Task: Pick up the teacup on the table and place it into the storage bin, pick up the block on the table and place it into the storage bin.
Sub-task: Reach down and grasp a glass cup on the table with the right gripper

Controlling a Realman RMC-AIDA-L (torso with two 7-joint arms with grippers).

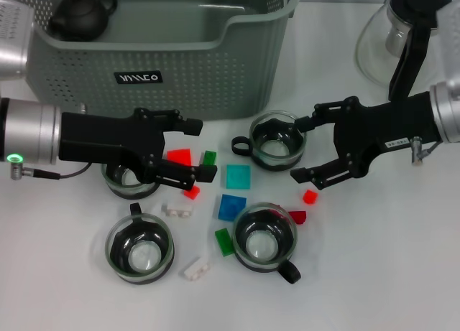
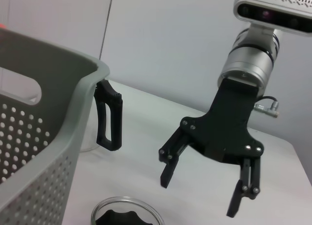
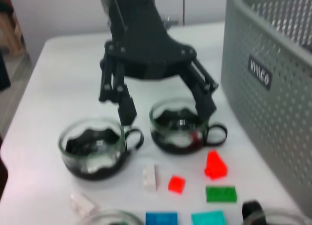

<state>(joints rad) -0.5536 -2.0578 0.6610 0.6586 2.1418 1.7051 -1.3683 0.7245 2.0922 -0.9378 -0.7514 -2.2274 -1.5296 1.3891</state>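
The grey-green storage bin stands at the back left with a black teapot inside. Several glass teacups stand in front: one by my right gripper, one under my left arm, two nearer ones. Coloured blocks lie between them, such as a red one, a teal one and a blue one. My left gripper is open and empty above the red and green blocks. My right gripper is open and empty, its fingers near the teacup's right rim.
A glass carafe with a black handle stands at the back right. White blocks, small red blocks and green blocks are scattered about. The right wrist view shows the left gripper over a teacup.
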